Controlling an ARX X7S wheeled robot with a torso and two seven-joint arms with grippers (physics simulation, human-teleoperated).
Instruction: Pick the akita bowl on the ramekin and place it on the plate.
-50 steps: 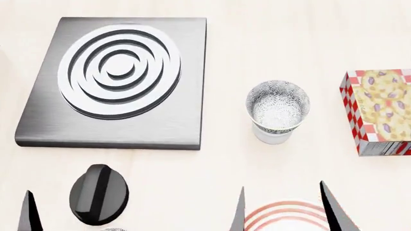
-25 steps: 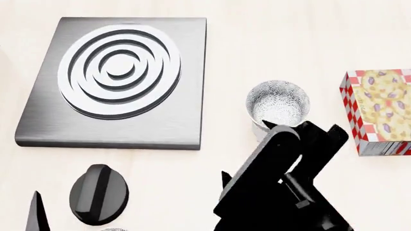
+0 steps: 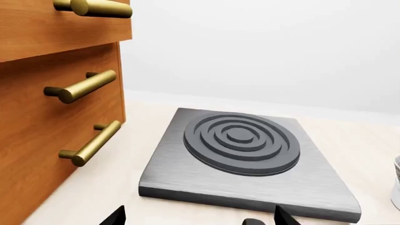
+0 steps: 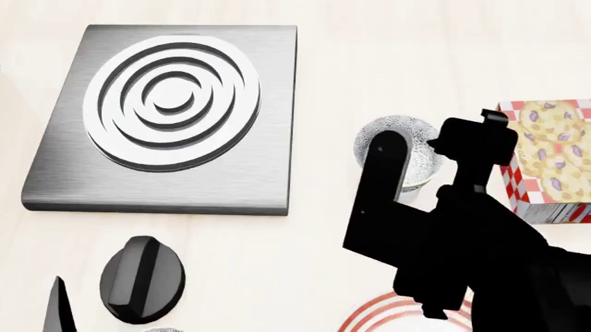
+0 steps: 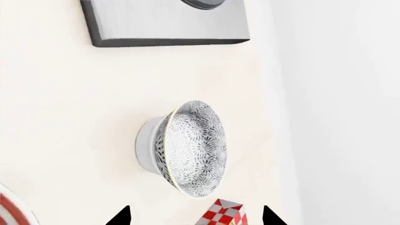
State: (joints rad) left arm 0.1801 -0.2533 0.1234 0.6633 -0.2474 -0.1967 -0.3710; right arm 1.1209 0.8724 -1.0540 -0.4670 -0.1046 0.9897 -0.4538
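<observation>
Pale countertop [image 4: 351,48] with a grey hob plate [image 4: 166,117] and wooden drawers [image 3: 56,117]. The patterned bowl [image 5: 190,147] sits nested on the white cup [image 5: 145,149], beside a checkered box [image 4: 544,162]. The right gripper [image 5: 195,216], fingers apart, faces the bowl. The left gripper [image 3: 196,219] likewise spread. The red-ringed plate [image 4: 388,315] lies near the front edge.

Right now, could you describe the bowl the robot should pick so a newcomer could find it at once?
Start at the grey hob slab; on the head view's right side of it, before the red-checked box, the akita bowl sits stacked on a plain white ramekin. Only it has dense black-and-white floral speckle.
</observation>
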